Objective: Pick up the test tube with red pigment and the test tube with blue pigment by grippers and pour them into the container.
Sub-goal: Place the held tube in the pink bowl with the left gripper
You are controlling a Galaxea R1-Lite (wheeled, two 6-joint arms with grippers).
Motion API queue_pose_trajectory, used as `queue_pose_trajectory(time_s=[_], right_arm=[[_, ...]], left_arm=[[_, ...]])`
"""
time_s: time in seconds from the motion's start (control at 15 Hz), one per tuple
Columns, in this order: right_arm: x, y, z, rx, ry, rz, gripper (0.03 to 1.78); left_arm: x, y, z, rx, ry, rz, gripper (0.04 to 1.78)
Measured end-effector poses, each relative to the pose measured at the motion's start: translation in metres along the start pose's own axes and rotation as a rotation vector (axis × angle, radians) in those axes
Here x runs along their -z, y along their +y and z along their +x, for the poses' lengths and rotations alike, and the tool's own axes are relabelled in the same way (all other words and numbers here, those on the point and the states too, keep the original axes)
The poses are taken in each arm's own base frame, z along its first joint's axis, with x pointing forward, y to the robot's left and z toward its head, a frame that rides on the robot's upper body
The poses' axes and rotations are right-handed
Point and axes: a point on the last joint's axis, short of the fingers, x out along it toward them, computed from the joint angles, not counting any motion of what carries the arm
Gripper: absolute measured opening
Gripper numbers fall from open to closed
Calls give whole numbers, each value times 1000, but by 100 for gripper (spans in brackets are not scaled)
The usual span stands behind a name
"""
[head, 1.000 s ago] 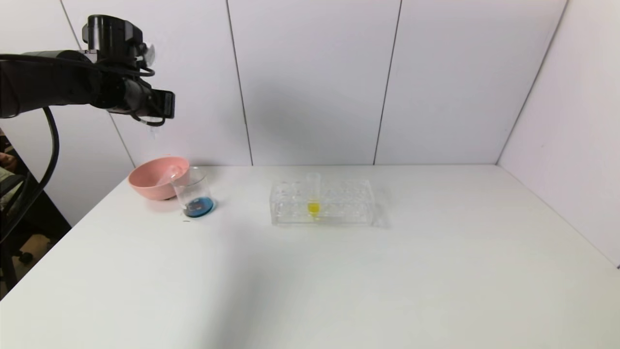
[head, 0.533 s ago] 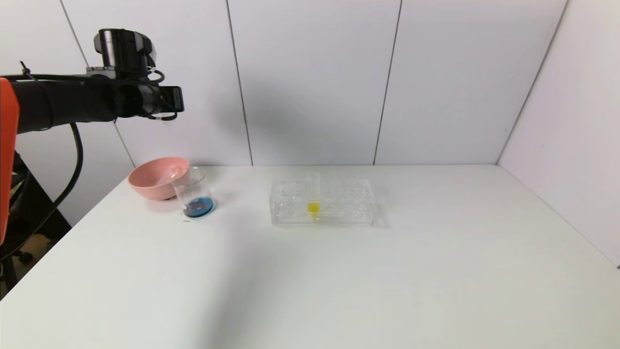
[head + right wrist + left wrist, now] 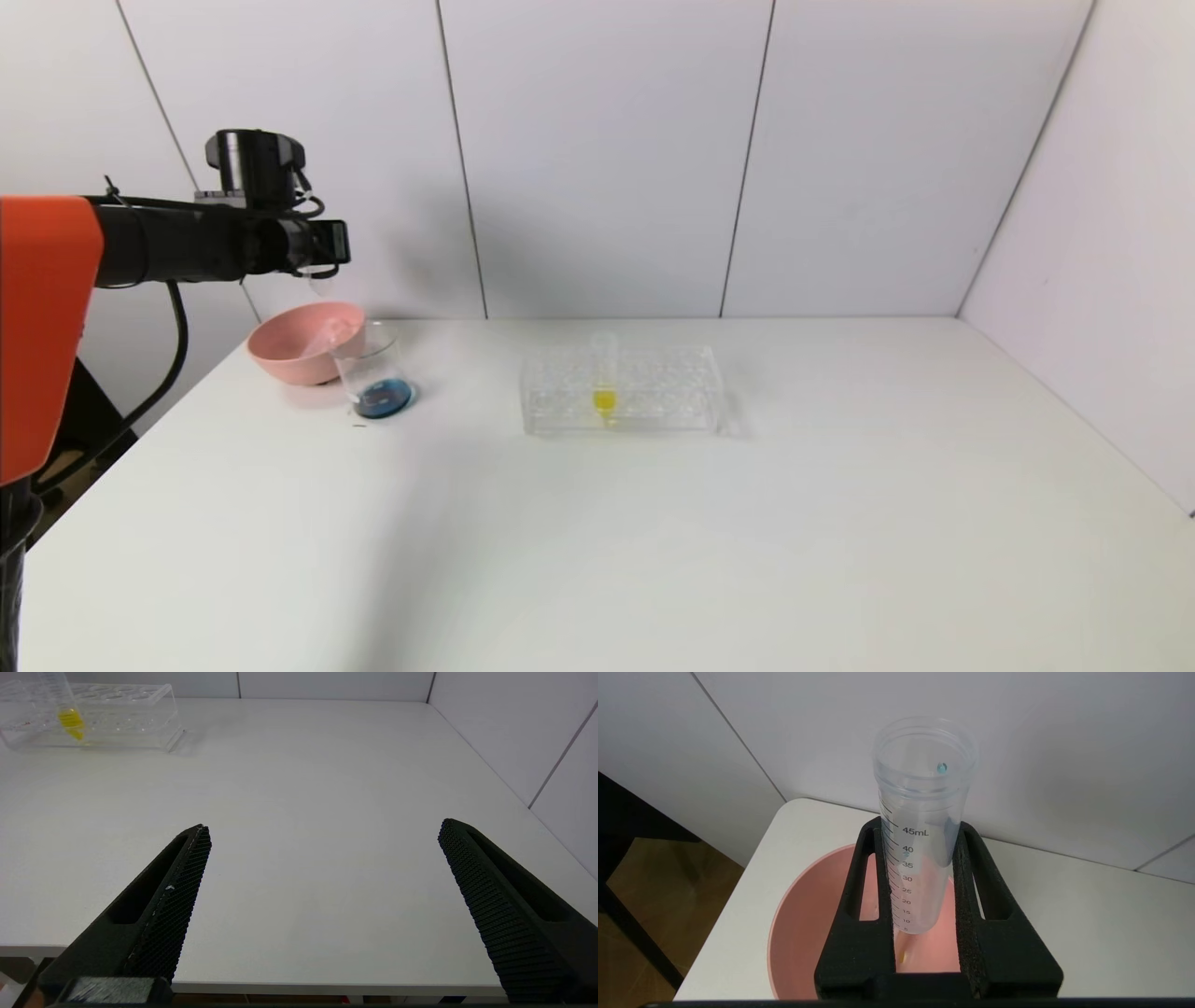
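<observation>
Blue-pigment test tube (image 3: 922,826), clear, graduated, now empty: clamped in left gripper (image 3: 920,877) jaws.
Gripper has descended over pink bowl (image 3: 291,347), beside glass beaker (image 3: 373,371) holding dark blue liquid; likely discard. Right gripper (image 3: 322,877) jaws wide.

White table (image 3: 653,541), pale panelled walls (image 3: 597,159) behind and right, brown floor (image 3: 644,933)

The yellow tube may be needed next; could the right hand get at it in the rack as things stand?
Probably yes. The right hand is open and holds nothing, and bare table lies between it and the yellow tube, which stands alone in the rack.
</observation>
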Motion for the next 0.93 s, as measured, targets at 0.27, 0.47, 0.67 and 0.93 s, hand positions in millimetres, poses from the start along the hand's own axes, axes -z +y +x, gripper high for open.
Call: queue_pose_trajectory(time_s=[0.27,0.47,0.67,0.93], right_arm=[[0,0,0,0,0,0,178],[0,0,0,0,0,0,178],[0,0,0,0,0,0,178],[0,0,0,0,0,0,177]], left_arm=[[27,13,23,-33,9,-2,38],[41,20,29,-51,54,9,38],[51,22,29,-54,64,22,38],[50,27,29,-57,6,25,48]])
